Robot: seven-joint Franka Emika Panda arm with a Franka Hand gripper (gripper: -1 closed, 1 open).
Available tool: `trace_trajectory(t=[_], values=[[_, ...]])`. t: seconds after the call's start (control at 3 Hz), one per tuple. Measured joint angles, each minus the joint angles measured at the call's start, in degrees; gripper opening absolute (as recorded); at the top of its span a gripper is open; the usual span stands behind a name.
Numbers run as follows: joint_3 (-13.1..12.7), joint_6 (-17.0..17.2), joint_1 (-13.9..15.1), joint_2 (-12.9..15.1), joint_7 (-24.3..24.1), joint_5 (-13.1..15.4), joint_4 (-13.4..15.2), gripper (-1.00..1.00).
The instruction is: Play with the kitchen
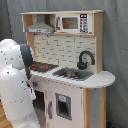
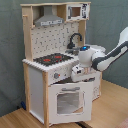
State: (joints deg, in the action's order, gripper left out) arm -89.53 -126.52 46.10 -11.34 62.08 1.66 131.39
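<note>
First exterior view
Item: tall white and light-wood toy play kitchen, standing upright on the floor before a grey curtain.
Upper part: grey hood on the first exterior view's left, white microwave panel beside it, white tiled back wall below.
Worktop: black-and-red stovetop, grey sink, black arched faucet; the worktop ends in a rounded edge on the first exterior view's right.
Front: white door with a small dark window.
Arm: bulky white robot arm fills the first exterior view's left, close against the kitchen's stove end.
Open room: clear to the right of the rounded worktop.

Second exterior view
Item: same kitchen, standing on a light wooden floor.
Front: white windowed oven door, its handle near the top; knobs on the panel under the stovetop.
Arm: white and black, reaching in from the second exterior view's right.
End effector: white, at the knob panel just above the oven door; whether it is open or gripping anything cannot be told.
Open room: bare floor to the right of the kitchen, under the arm.
</note>
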Motion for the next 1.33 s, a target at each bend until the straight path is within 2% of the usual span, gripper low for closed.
trace_trajectory(t=[0.33, 1.0, 1.33], values=[[-4.64, -1.10, 3.76, -0.14, -2.12, -0.04, 0.58, -1.00], [-13.61, -2.78, 9.53, -0.78, -7.89, -0.24, 0.57, -1.00], [-17.87, -4.83, 12.56, -2.33, -10.45, -0.79, 0.48, -1.00]])
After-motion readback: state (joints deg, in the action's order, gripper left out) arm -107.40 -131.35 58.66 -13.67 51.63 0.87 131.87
